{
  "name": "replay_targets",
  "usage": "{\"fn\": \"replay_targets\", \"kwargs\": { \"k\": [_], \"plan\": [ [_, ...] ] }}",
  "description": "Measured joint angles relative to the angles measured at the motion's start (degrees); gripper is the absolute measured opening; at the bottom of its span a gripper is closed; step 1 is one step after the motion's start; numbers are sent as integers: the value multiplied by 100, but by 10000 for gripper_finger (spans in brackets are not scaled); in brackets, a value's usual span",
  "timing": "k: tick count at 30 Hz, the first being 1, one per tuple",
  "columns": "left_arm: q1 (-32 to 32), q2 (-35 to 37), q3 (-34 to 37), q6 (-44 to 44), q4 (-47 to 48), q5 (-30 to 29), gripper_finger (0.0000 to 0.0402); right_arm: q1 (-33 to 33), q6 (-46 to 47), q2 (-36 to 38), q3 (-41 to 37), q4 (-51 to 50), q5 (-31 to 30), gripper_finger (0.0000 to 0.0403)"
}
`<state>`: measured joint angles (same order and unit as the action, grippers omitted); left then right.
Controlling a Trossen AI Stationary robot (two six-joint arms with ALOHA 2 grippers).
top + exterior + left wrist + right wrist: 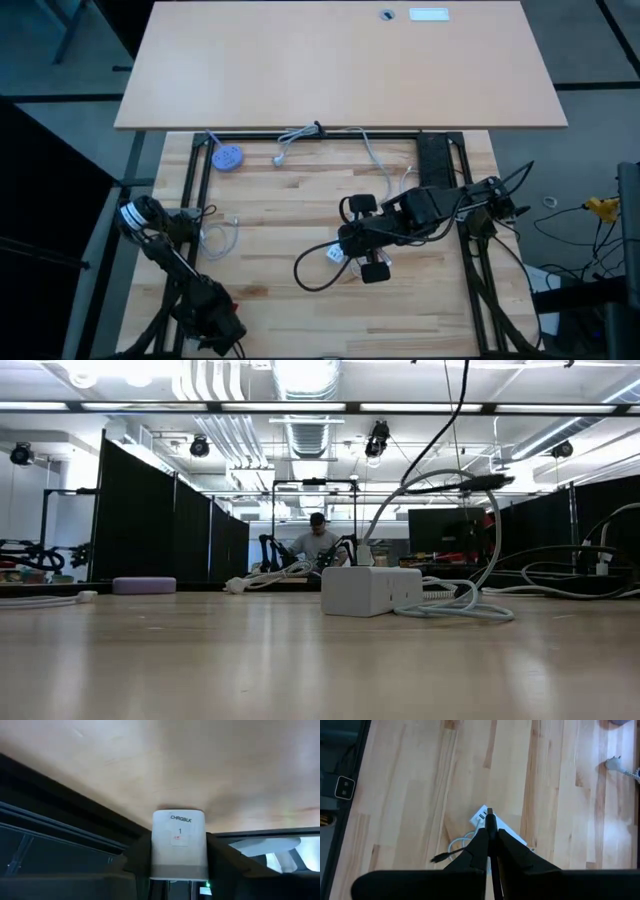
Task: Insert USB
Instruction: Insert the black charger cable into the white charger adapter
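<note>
The right gripper hangs over the middle of the wooden desk, its jaws clamped on a black USB plug whose tip sits high above the white charger block lying flat on the wood. That block has its ports facing the plug (the plug does not look seated yet), and a white cord loops beside it in the low view. The left gripper is parked at the near left corner of the desk frame, jaws closed on a white adapter printed CHRGBLK. Farther back lie a purple disc and a loose white cable.
</note>
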<state>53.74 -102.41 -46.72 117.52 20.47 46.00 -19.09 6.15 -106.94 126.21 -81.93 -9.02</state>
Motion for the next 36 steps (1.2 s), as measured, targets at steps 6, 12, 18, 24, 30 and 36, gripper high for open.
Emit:
{"fn": "replay_targets", "kwargs": {
  "k": [6, 12, 18, 24, 30, 36],
  "plan": [
    [-23, 44, -135, -294, 15, -475, 125, 39, -57, 0, 0, 37, -2, 8],
    [-136, 461, -711, -1000, 564, -3350, 125, 81, -258, 0, -2, 110, -2, 8],
    [-329, 1228, -872, -1897, 1204, -6362, 125, 249, -749, 0, -2, 522, -2, 8],
    [-707, 2218, -657, -3178, 1136, -7843, 125, 359, -1754, 0, -2, 1025, -24, 8],
    [-1356, 3279, -483, -5219, 833, -7764, 125, 350, -2914, 0, -2, 1710, -20, 8],
    [-2510, 4118, -342, -7381, -199, -6184, 125, 496, -3176, 0, -2, 2099, 51, 8]
  ]
}}
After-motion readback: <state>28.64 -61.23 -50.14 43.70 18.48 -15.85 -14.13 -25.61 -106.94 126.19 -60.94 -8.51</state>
